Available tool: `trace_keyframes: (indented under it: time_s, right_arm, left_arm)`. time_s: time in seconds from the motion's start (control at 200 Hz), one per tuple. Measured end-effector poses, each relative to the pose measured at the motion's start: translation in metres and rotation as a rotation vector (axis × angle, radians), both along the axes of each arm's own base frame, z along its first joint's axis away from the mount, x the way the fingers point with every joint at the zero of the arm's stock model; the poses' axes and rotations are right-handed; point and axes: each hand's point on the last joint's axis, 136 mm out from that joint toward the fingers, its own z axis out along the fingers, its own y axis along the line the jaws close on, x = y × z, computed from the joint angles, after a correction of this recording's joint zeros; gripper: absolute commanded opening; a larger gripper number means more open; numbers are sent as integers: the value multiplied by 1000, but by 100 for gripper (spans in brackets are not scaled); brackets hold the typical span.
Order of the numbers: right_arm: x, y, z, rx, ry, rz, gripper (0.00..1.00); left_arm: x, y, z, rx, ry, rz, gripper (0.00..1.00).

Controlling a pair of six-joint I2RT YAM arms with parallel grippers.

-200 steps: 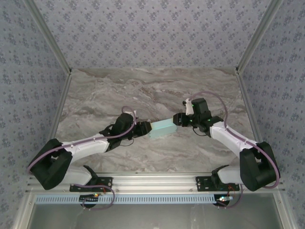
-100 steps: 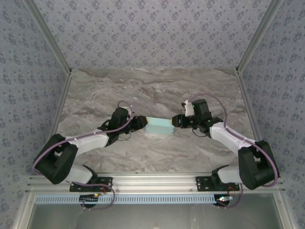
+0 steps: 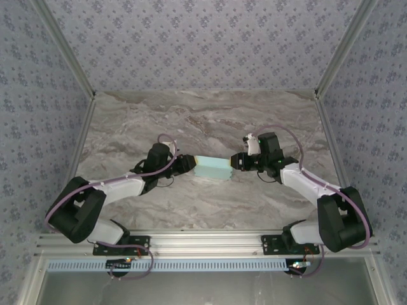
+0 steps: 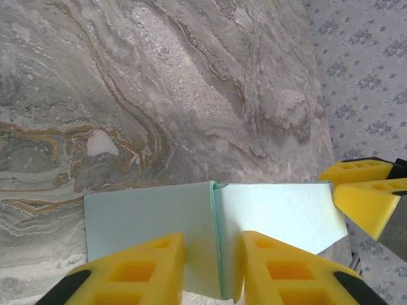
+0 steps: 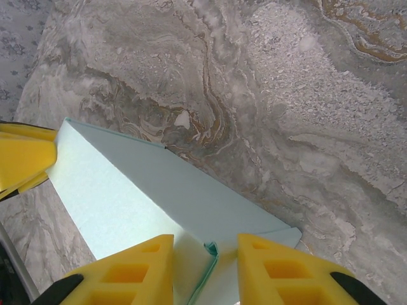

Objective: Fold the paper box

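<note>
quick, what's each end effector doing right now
left end effector: jaws astride one end of the paper box; grip cannot be told
right end effector: jaws astride its other end; grip cannot be told

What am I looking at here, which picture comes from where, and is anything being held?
Two robot arms are bolted at the table's near edge, each ending in a two-finger claw. The wide picture comes from a fixed camera above and behind them. It shows the left claw, the right claw and a pale blue paper box between them, over the marble table. The other two pictures come from wrist cameras, and the yellow fingers at the bottom are that claw's own. Each claw straddles one end of the box. I cannot tell whether they pinch it yet.
</note>
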Motion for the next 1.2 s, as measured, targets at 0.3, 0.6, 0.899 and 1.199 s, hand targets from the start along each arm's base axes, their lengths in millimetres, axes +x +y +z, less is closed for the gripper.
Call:
trace_keyframes:
  time_s: [0.3, 0.6, 0.899, 1.199]
  right_arm:
    - [9, -3, 6, -69, 42, 16, 41]
    - [21, -3, 32, -78, 28, 14, 50]
    - [-3, -15, 14, -80, 85, 0, 53]
    - [-8, -10, 2, -39, 123, 14, 44]
  left_arm:
    - [3, -4, 9, 6, -1, -8, 26]
    - [2, -7, 10, 54, -2, 1, 28]
    - [3, -9, 11, 77, -3, 0, 28]
    - [3, -9, 11, 85, -1, 2, 29]
